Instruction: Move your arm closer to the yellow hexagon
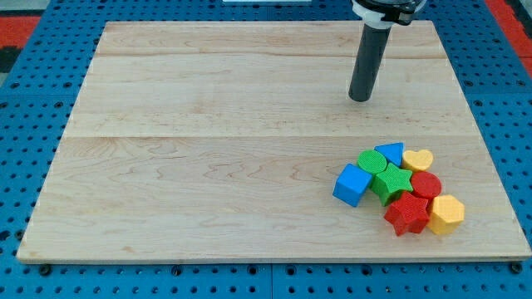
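The yellow hexagon (pixel 446 214) lies at the lower right of the wooden board, at the right end of a tight cluster of blocks. My tip (pixel 360 99) rests on the board at the upper right, well above and to the left of the cluster, touching no block. The cluster also holds a red star (pixel 407 214), a red round block (pixel 426 185), a yellow heart (pixel 417 159), a blue triangle-like block (pixel 390 153), a green round block (pixel 371 162), a green star (pixel 391 183) and a blue cube (pixel 352 184).
The wooden board (pixel 208 149) lies on a blue pegboard surface (pixel 25 124). The cluster sits close to the board's right and bottom edges. The arm's mount (pixel 382 10) shows at the view's top.
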`<state>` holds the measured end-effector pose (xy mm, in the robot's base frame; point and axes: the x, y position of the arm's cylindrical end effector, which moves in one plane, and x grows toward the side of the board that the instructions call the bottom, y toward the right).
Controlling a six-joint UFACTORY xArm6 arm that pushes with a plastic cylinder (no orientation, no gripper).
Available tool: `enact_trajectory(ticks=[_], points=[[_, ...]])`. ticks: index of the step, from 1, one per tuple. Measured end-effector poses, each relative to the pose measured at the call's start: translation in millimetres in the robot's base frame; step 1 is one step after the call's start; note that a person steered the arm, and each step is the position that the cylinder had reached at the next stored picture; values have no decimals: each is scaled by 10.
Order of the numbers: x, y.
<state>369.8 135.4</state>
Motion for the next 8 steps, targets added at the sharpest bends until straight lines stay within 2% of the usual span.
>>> enact_trajectory(ticks=[1, 2, 3, 4, 5, 7, 8], points=[[-19, 32], [95, 814], [298, 1230], [734, 1735], [1374, 1842], [2329, 1506], [2482, 1253]])
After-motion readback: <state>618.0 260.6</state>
